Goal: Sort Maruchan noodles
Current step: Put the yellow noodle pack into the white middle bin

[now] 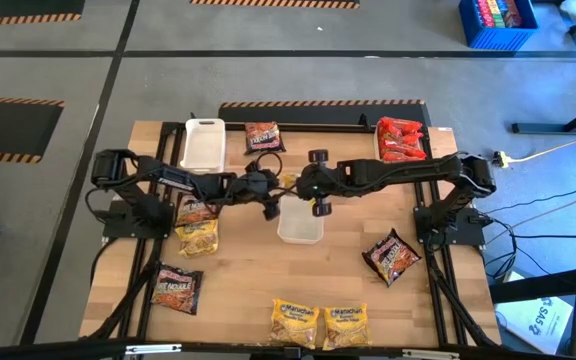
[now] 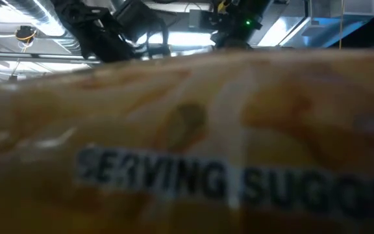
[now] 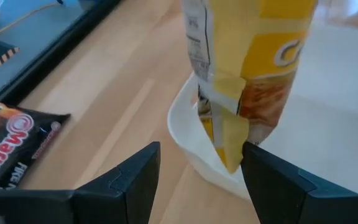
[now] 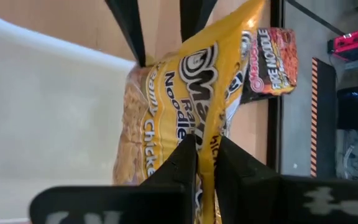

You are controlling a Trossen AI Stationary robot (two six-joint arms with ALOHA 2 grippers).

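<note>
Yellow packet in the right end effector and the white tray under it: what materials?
Yellow packet: thin glossy plastic film, judging by crinkles, sheen and a folded back seam. White tray: likely smooth rigid plastic with a matte look and rounded moulded rim. The right end effector pinches the packet.

Yellow Maruchan packet (image 4: 185, 93) held upright on edge over white tray (image 1: 300, 229) at desk (image 1: 258, 285) centre, pinched in right claw (image 4: 205, 163); left claw (image 3: 201, 171) fingers spread either side of its lower edge. Two yellow packets (image 1: 319, 324) flat at 6 o'clock edge. Yellow-and-dark pair (image 1: 197, 226) at 9 o'clock. Dark packets: 7 o'clock (image 1: 177, 288), 4 o'clock (image 1: 392, 257), 12 o'clock (image 1: 263, 137). Red packets (image 1: 400, 139) stacked at 1 o'clock.
</note>
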